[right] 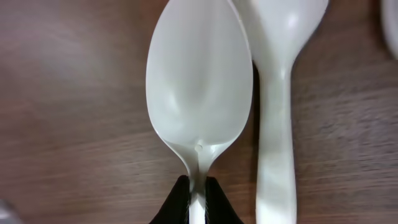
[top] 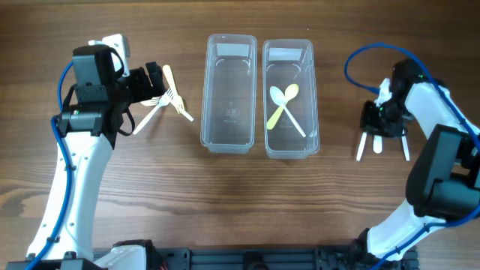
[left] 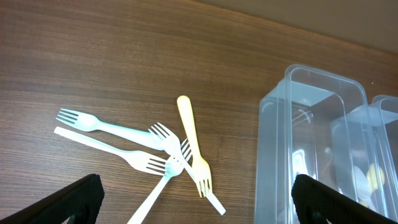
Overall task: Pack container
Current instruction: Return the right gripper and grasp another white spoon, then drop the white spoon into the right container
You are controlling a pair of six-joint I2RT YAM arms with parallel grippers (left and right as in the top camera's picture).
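Note:
Two clear plastic containers stand side by side mid-table. The left container [top: 205, 97] [left: 283, 130] holds nothing; the right container [top: 313, 97] holds a yellow spoon [top: 282, 105] crossed over a white spoon [top: 294, 118]. Several plastic forks lie in a loose pile at the left, a yellow fork [left: 190, 140] [top: 170, 84] among white forks [left: 118, 152]. My left gripper [top: 154, 81] [left: 199, 208] hangs wide open over that pile, holding nothing. At the right, my right gripper [top: 382, 121] [right: 198, 200] is shut on the neck of a white spoon [right: 199, 81], bowl up on the table.
A second white spoon [right: 277, 124] lies right beside the gripped one, almost touching its bowl. In the overhead view three white spoons [top: 377, 144] fan out below the right gripper. A blue cable [top: 360, 56] loops above the right arm.

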